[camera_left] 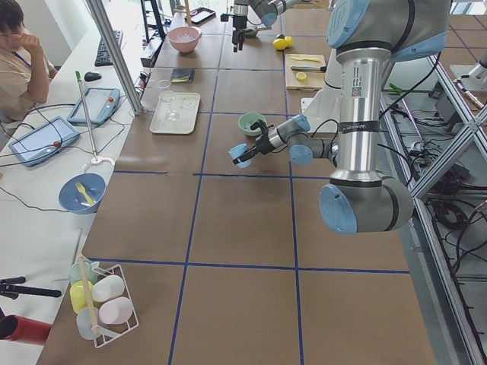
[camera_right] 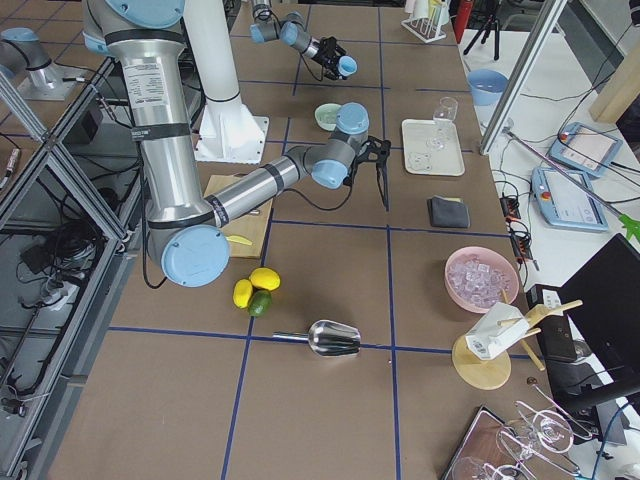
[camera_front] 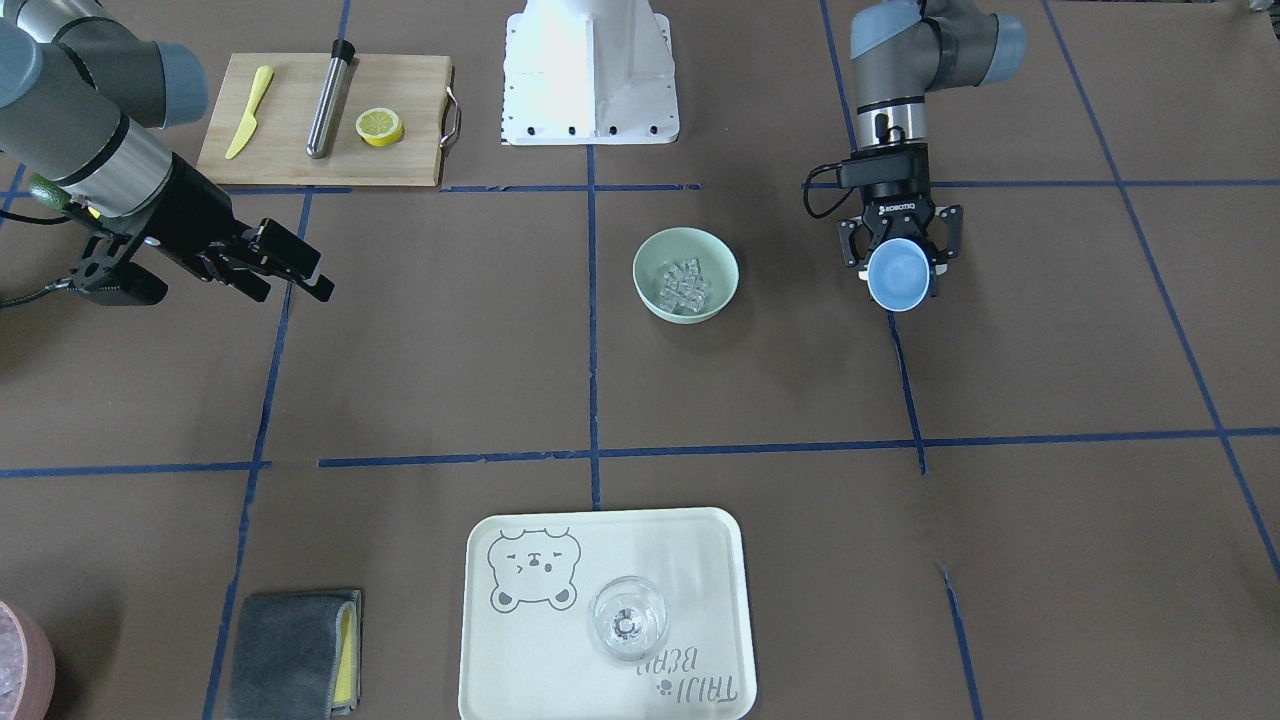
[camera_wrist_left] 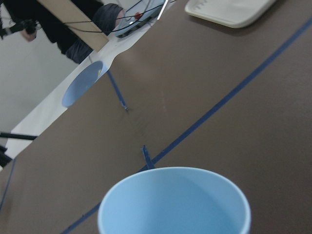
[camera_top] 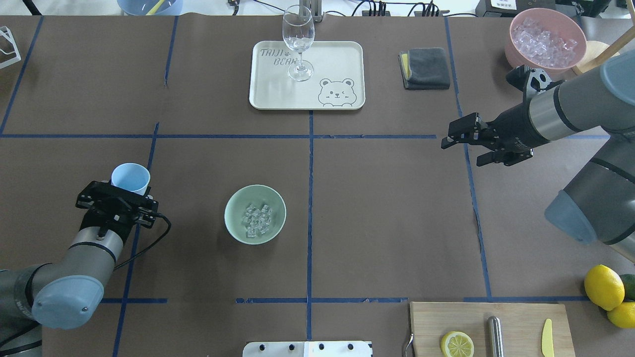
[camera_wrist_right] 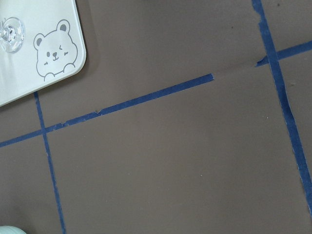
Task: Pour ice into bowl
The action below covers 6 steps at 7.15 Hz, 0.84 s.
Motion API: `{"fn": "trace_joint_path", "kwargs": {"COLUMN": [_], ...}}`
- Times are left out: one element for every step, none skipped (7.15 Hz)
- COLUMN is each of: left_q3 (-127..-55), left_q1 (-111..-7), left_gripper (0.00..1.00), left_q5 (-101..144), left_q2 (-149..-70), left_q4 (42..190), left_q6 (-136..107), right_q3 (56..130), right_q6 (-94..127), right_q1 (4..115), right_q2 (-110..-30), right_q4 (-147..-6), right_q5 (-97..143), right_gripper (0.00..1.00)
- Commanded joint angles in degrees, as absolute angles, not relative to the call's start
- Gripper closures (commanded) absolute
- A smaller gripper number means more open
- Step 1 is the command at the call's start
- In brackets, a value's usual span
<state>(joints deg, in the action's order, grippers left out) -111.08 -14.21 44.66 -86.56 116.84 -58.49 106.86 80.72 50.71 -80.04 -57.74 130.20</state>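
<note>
Ice heaped in bowl; left tool grips seemingly empty blue cup

Robotics research lab. A long counter covered in brown paper is marked into squares with blue tape. Two industrial robot arms are mounted by a white pedestal. Aluminium framing posts, loose cables and touchscreen control pendants line the sides, where an operator sits.
</note>
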Motion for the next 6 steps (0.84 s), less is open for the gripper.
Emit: {"fn": "trace_joint_path", "kwargs": {"left_q3": [-110.9, -108.9, -106.7, -103.0, -99.4, -96.7], "left_q1": [-14.3, -14.3, -14.2, -14.2, -14.1, -13.8], "left_gripper": [1.00, 1.00, 1.00, 1.00, 1.00, 1.00], "left_q5": [39.3, 32.8, 31.7, 31.5, 31.5, 31.4], "left_q2": [-79.1, -74.8, -72.4, -72.3, -72.8, -72.9], "left_q4": [121.9, 128.3, 135.6, 138.7, 140.2, 140.6], "left_q6": [-80.0, -86.1, -86.8, -86.7, -90.1, -94.7], "right_q3": [106.9, 106.9, 106.9, 107.0, 107.9, 108.4], "right_q6": [80.6, 80.6, 80.5, 80.6, 80.8, 80.9], "right_q1": [50.7, 50.7, 50.7, 50.8, 50.9, 50.9], "right_q2": [-80.0, -79.9, -79.9, -79.7, -79.8, -79.9], "right_q4": [-57.7, -57.7, -57.7, -57.7, -57.7, -57.7], "right_q5": [130.1, 130.1, 130.1, 130.1, 130.1, 130.0], "right_gripper": [0.00, 0.00, 0.00, 0.00, 0.00, 0.00]}}
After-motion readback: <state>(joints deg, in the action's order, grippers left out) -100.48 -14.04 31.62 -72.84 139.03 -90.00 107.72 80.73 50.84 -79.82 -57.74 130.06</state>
